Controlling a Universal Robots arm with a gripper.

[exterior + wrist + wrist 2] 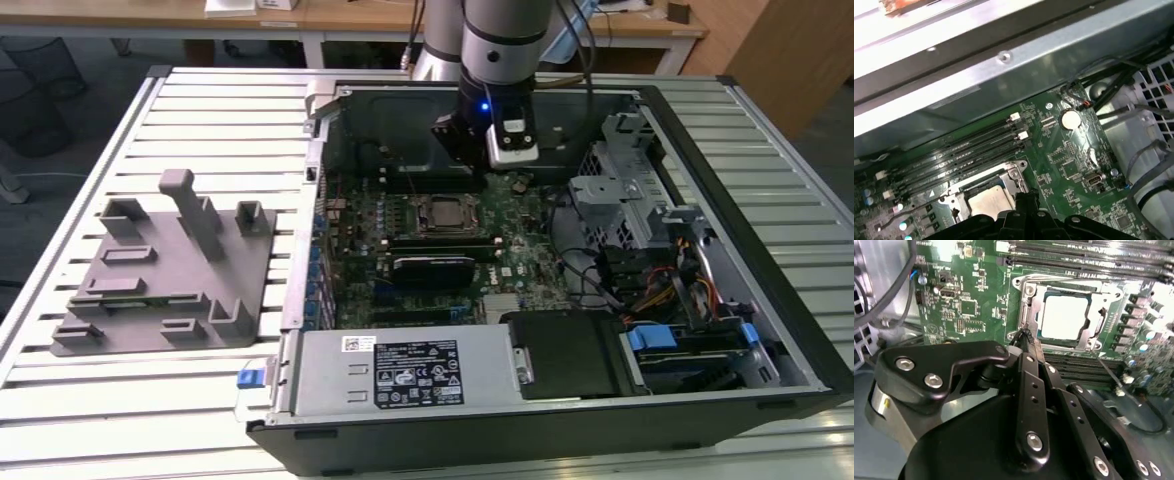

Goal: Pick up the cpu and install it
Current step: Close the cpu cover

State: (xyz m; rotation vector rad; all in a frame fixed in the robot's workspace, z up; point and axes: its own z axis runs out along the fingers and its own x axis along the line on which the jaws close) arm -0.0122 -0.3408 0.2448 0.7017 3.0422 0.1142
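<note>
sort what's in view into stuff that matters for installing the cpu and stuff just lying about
Job: cpu, sitting in the motherboard socket; gripper close by it.
Lying about: grey pegged tray, silver labelled box, cables.

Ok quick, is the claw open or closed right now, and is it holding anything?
Claw: closed, holding nothing. The cpu lies in its socket, close to the claw's tips.
</note>
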